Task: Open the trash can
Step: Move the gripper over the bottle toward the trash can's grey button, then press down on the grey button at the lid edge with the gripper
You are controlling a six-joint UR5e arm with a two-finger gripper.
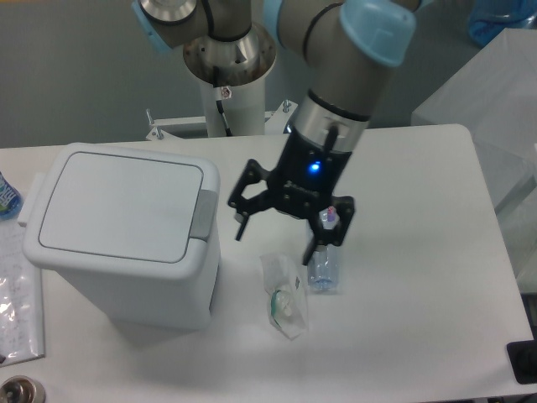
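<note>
A large boxy white plastic trash can (pixel 126 235) sits lid-down at the table's left. Beside it hovers the black two-finger gripper (pixel 277 241), fingers spread wide and empty, the grey arm (pixel 336 92) reaching down over a clear plastic bottle (pixel 325 267).

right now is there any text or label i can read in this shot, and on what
Nothing reads clearly.
plastic bottle: a red mark near its cap, too small and blurred to read.
packet at the left table edge: blue print, cut off and blurred, unreadable.
trash can and its grey push-button tab: no text visible.
gripper: a small white logo beside its blue light, too blurred to read.
</note>
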